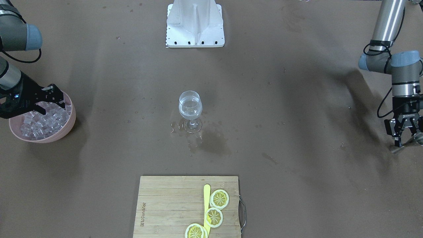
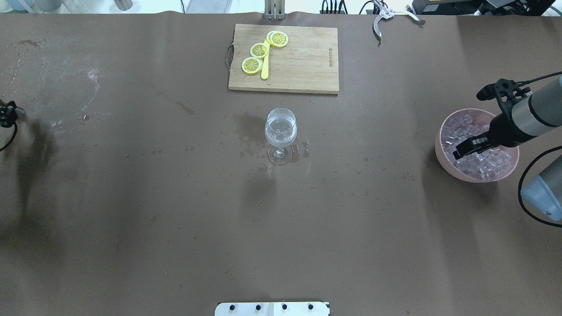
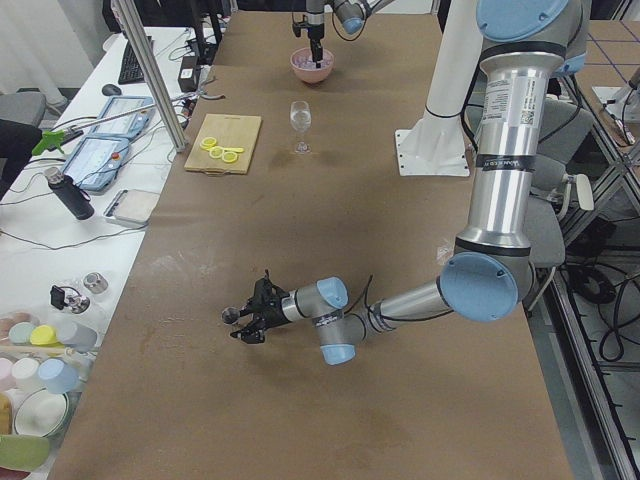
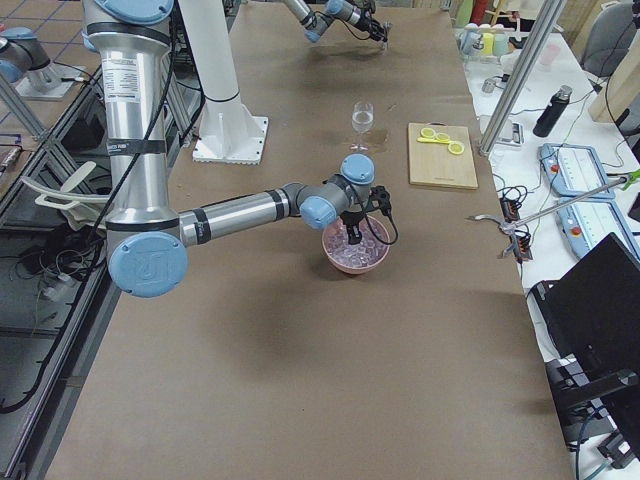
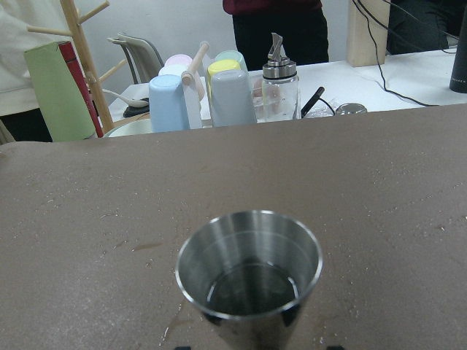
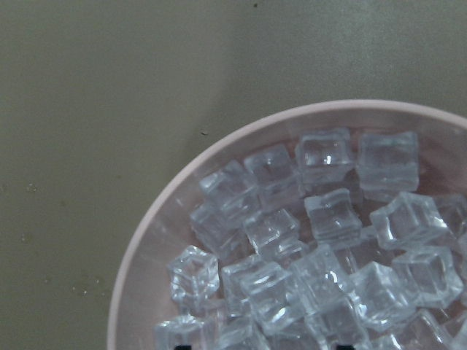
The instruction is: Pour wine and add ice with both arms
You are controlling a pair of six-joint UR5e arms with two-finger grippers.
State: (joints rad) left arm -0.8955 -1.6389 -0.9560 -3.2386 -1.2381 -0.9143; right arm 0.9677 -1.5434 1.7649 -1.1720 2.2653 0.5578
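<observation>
A wine glass (image 1: 190,107) stands mid-table with colourless wine in its bowl; it also shows in the overhead view (image 2: 280,131). A pink bowl (image 1: 71,123) holds many clear ice cubes (image 1: 43,125). My right gripper (image 1: 51,107) is open and empty, tilted down just over the ice (image 6: 328,219) inside the bowl's rim (image 6: 168,211). My left gripper (image 1: 403,134) is open over the table's left side. A small steel cup (image 5: 248,292) stands upright just ahead of its fingertips, with a little liquid in the bottom.
A wooden cutting board (image 2: 303,61) with lemon slices and a yellow knife lies beyond the glass. Wet patches (image 2: 246,125) surround the glass foot. The white base plate (image 1: 195,26) is on the robot's side. Cups and a pourer bottle (image 5: 279,87) stand past the table's end.
</observation>
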